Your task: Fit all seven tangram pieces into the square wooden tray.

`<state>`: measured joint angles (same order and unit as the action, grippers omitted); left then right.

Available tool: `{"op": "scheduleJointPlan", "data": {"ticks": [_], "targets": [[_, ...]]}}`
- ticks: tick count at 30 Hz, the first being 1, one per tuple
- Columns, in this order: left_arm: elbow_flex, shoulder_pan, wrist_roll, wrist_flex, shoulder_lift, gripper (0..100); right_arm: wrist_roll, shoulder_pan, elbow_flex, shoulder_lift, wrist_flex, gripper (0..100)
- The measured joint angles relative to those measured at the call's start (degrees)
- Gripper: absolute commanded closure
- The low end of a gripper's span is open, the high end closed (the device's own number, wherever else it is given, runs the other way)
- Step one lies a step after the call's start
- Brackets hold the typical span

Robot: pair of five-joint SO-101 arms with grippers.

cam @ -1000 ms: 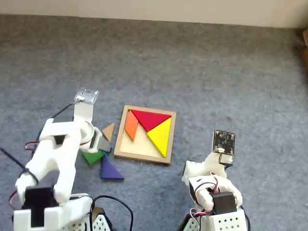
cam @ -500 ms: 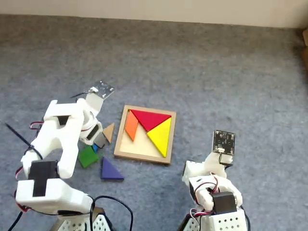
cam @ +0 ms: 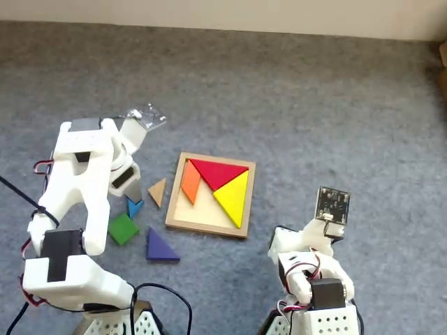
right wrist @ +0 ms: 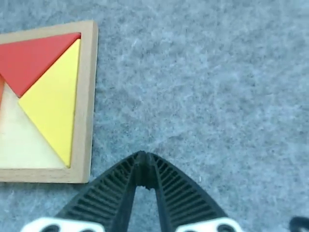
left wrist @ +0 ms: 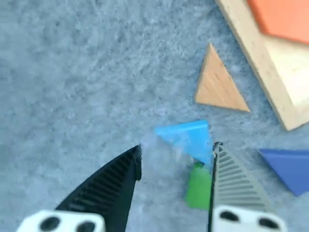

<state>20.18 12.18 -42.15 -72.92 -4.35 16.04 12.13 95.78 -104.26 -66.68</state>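
Note:
The square wooden tray [cam: 177, 197] holds an orange piece [cam: 191, 181], a red triangle [cam: 217, 172] and a yellow triangle [cam: 232, 195]. Left of it on the carpet lie a tan triangle [cam: 158, 190], a light blue triangle [cam: 133, 206], a green square [cam: 123, 228] and a dark blue triangle [cam: 160, 246]. My left gripper [left wrist: 176, 151] is open just above the light blue triangle [left wrist: 187, 137], with the green square [left wrist: 198, 186] between its fingers and the tan triangle [left wrist: 217, 88] beyond. My right gripper [right wrist: 143, 159] is shut over bare carpet beside the tray [right wrist: 88, 96].
Grey carpet covers the whole table. A pale wall strip [cam: 223, 14] runs along the far edge. The right arm's base [cam: 311, 296] stands at the near right, the left arm's base [cam: 70, 279] at the near left.
The left arm has moved a little above the loose pieces, uncovering more of the light blue triangle and green square. The right arm has shifted slightly.

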Motion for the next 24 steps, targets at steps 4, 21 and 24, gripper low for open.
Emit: {"op": "scheduleJointPlan", "data": {"ticks": [4, 21, 24], "targets": [[-0.2, 0.4, 11.7, -1.7, -0.4, 67, 0.0, 0.0, 0.0, 0.0, 0.0, 99.1], [10.0, 3.5, 38.1, 9.1, -0.5, 67, 0.0, 0.0, 0.0, 0.0, 0.0, 99.1], [10.0, 3.5, 40.6, 9.8, -0.5, 70, 0.0, 0.0, 0.0, 0.0, 0.0, 99.1]]}}
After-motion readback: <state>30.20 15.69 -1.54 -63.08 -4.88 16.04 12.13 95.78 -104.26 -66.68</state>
